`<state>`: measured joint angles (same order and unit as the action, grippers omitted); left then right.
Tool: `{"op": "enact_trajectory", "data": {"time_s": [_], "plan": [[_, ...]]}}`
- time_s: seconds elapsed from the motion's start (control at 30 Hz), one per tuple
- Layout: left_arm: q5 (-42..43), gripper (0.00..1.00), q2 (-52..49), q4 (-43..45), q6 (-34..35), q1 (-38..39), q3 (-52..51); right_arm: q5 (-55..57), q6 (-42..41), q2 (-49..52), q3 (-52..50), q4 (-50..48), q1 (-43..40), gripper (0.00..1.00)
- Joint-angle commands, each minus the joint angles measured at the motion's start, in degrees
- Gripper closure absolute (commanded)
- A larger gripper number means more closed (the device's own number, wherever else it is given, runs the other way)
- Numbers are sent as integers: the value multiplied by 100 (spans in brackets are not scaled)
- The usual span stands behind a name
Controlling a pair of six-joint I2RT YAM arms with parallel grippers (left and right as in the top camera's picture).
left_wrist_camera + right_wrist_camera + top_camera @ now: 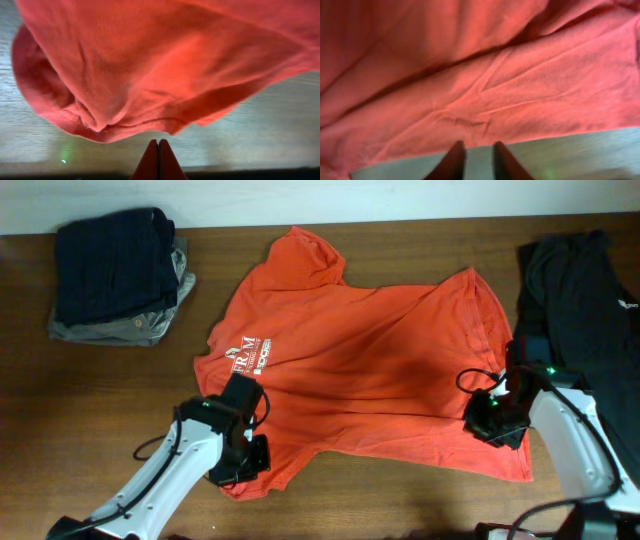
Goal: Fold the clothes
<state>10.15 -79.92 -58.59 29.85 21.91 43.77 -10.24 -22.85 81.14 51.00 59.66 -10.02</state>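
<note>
The orange-red T-shirt [370, 370] lies spread flat on the table and turned sideways, with white chest lettering [250, 358] near its left side. My left gripper [243, 458] is at the lower-left sleeve. In the left wrist view the left gripper [158, 143] is shut, its tips pressed together just short of the bunched sleeve cloth [125, 100], with no cloth between them. My right gripper [492, 420] is over the shirt's lower-right edge. In the right wrist view the right gripper [478, 146] has a narrow gap showing bare table, and its tips reach the shirt's edge [485, 100].
A folded navy and grey stack [115, 275] sits at the back left. A black garment [590, 310] lies along the right side next to the right arm. The wooden table [100, 400] shows around the shirt.
</note>
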Motion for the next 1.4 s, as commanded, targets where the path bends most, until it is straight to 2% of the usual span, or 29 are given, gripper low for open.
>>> {"op": "enact_trajectory", "data": {"time_s": [0.0, 0.27, 0.57, 1.37], "plan": [[90, 100, -22, 101, 173, 4, -149, 59, -232, 247, -63, -122, 20, 81], [76, 99, -415, 407, 227, 4, -275, 289, -313, 1010, -66, -402, -208, 85], [46, 99, -1086, 575, 227, -83, -275, 354, -170, 1484, -66, -619, -603, 84], [125, 99, -1185, 299, 210, -1762, -431, 295, 7, 1987, -57, -1198, -1786, 86]]}}
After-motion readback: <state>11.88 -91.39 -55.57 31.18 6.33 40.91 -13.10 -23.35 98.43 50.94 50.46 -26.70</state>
